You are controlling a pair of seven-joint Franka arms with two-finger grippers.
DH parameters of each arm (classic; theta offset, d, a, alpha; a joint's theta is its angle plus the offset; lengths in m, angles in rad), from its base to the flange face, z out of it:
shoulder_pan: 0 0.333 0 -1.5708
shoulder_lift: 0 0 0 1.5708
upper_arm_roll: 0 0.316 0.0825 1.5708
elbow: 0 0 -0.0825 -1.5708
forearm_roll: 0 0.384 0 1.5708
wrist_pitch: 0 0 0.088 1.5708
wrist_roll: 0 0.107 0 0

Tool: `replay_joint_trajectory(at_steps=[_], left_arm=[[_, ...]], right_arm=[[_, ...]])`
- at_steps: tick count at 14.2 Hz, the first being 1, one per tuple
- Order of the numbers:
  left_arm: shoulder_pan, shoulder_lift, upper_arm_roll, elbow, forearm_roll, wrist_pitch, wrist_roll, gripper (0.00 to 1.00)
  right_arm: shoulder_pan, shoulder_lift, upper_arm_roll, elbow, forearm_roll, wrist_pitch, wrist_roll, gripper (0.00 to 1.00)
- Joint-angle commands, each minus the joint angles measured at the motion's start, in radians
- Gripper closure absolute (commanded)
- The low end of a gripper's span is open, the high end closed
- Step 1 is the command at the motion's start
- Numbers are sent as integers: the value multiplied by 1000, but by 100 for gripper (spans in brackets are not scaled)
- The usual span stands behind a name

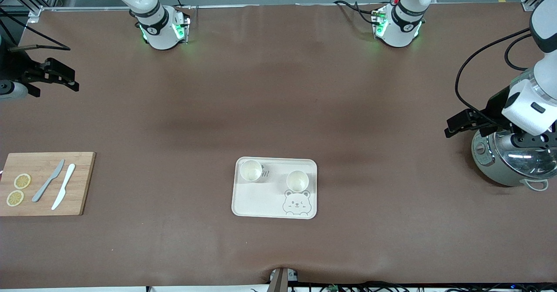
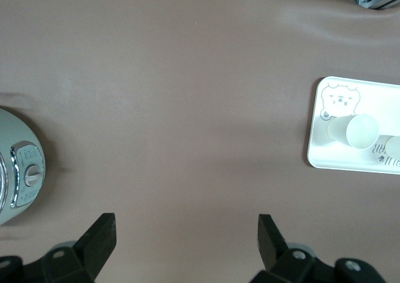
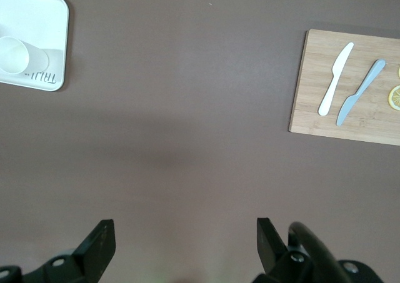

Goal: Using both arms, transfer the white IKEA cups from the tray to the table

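- I see 2 white IKEA cups upright on the bear tray [image 1: 256, 205], both in the tray half farther from the front camera.
- Cup toward the right arm's end [image 1: 251, 170] sits in the tray corner; also in the right wrist view [image 3: 22, 57] and, partly cut off, in the left wrist view [image 2: 394, 147].
- Cup toward the left arm's end [image 1: 297, 180] sits just above the printed bear [image 1: 296, 203], touching its ears in the view; left wrist view shows it too [image 2: 354, 131].
- The 2 cups stand apart, small printed lettering between them.
- Nothing grips either cup.
- Left gripper [image 1: 454, 125] is released, fingers [image 2: 100, 236] spread wide and empty, hanging over bare table beside the rice cooker [image 1: 509, 159] at the left arm's end, well apart from the tray.
- Right gripper [image 1: 65, 78] is also released, fingers [image 3: 100, 242] wide and empty, over bare table at the right arm's end, well apart from the tray.
- Right arm hangs idle; left arm is moving slowly.
- Wooden cutting board [image 1: 82, 183] lies at the right arm's end, with a grey knife [image 1: 48, 181], a white knife [image 1: 63, 192] and 2 lemon slices [image 1: 18, 189] on it.
- Brown table cover [image 1: 278, 100] under everything.
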Motion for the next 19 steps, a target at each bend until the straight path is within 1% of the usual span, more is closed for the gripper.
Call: replay_joint_trajectory(at_steps=[1, 5, 8, 13, 15, 16, 18, 19], left_arm=[[-1, 3, 2, 14, -9, -6, -42, 0], [-27, 12, -6, 15, 11, 26, -68, 0], [-93, 42, -6, 28, 49, 47, -197, 0], [-202, 81, -6, 34, 68, 93, -349, 0], [-277, 138, -5, 78, 83, 113, -445, 0], [-310, 167, -5, 98, 109, 113, -490, 0], [-373, 218, 0, 113, 129, 127, -551, 0], [-393, 230, 2, 114, 129, 156, -570, 0]], right_arm=[[-18, -20, 13, -18, 6, -1, -12, 0], [-18, -20, 13, -18, 6, -1, -12, 0], [-17, -20, 13, -18, 6, -1, -12, 0], [-17, -20, 13, -18, 6, -1, -12, 0], [-17, -7, 13, -6, 6, 0, -12, 0], [-20, 12, 13, 2, 6, -1, -15, 0], [-24, 32, 13, 14, 6, 0, -18, 0], [-27, 33, 13, 16, 6, 0, -19, 0]])
